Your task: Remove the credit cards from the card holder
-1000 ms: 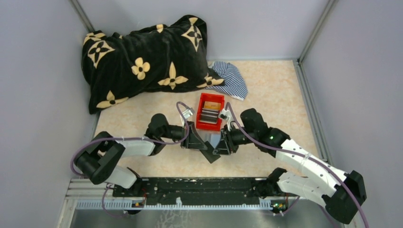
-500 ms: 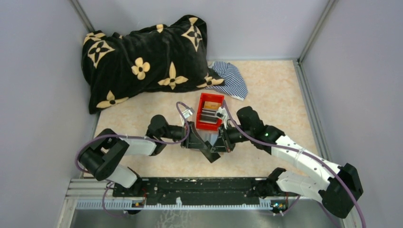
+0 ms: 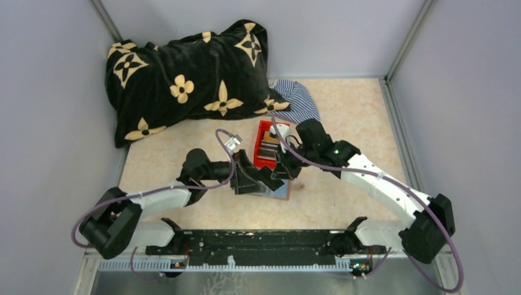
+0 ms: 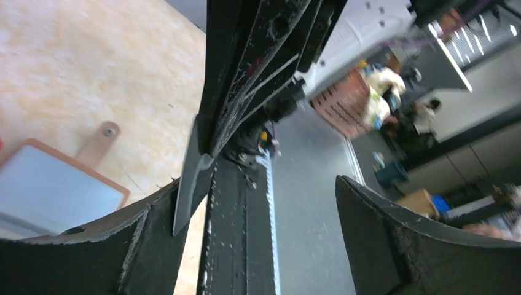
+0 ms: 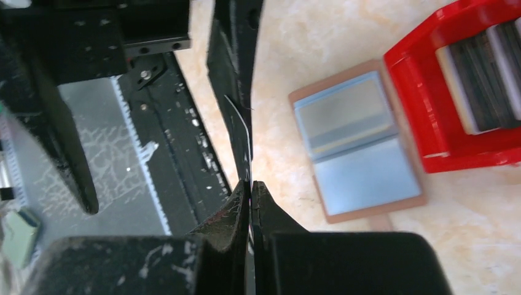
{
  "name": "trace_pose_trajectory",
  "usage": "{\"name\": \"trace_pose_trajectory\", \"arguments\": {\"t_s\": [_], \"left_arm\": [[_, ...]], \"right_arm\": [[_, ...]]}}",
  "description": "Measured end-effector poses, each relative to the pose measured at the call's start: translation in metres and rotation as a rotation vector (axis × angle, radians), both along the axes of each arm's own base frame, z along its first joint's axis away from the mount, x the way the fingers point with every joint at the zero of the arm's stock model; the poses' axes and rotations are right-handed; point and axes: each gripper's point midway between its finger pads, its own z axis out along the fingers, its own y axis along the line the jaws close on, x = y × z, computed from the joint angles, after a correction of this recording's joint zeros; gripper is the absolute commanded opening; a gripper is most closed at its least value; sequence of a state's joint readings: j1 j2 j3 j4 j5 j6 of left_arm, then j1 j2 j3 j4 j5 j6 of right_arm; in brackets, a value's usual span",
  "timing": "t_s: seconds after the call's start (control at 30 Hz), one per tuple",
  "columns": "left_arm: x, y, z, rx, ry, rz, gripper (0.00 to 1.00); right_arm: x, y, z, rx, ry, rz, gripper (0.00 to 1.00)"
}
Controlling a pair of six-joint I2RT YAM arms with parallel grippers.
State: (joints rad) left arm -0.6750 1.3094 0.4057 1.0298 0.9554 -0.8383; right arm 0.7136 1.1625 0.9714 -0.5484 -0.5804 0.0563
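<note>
**Bench.** The light marbled bench carries every item.

**Bin.** A red plastic bin stands on the bench at the far end of the wallet. It holds several thin grey and dark credit cards, stacked.

**Card holder.** The small flat brown folding card holder lies open on the bench, just beside the bin, with its grey-blue pocket panels facing up. Whether any pocket is occupied cannot be told.

**Right pincer**. It is closed tight on a single thin card, seen edge-on and held above the bench, apart from the holder.

**Left pincer**. Its jaws are wide apart and grip nothing. It sits close alongside the right one.

**Assessment.** One card appears to be extracted and awaiting deposit. The next move likely calls for carrying it over the bin and releasing it there, keeping clear of the neighbouring left pincer.
</note>
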Motion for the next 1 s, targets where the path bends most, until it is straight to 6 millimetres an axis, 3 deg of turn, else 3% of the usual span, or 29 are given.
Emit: {"name": "trace_pose_trajectory", "arguments": {"t_s": [0.13,0.37,0.5,0.63,0.77,1.0], "left_arm": [[0.022,0.011,0.005,0.030,-0.014,0.162,0.98],[0.059,0.040,-0.006,0.115,-0.023,0.402,0.99],[0.061,0.042,-0.013,0.156,0.004,0.405,0.99],[0.069,0.042,-0.002,0.158,-0.018,0.411,0.99],[0.078,0.043,0.007,0.153,-0.037,0.419,0.98],[0.083,0.046,-0.001,0.169,-0.016,0.421,0.98]], "right_arm": [[0.031,0.008,-0.002,-0.063,-0.043,-0.012,0.00],[0.086,0.026,-0.018,-0.172,-0.099,-0.028,0.00],[0.146,0.007,-0.042,-0.327,-0.164,-0.149,0.00],[0.194,-0.018,-0.072,-0.460,-0.171,-0.249,0.00],[0.220,-0.019,-0.085,-0.526,-0.195,-0.265,0.00],[0.245,-0.012,-0.078,-0.542,-0.249,-0.270,0.00]]}}
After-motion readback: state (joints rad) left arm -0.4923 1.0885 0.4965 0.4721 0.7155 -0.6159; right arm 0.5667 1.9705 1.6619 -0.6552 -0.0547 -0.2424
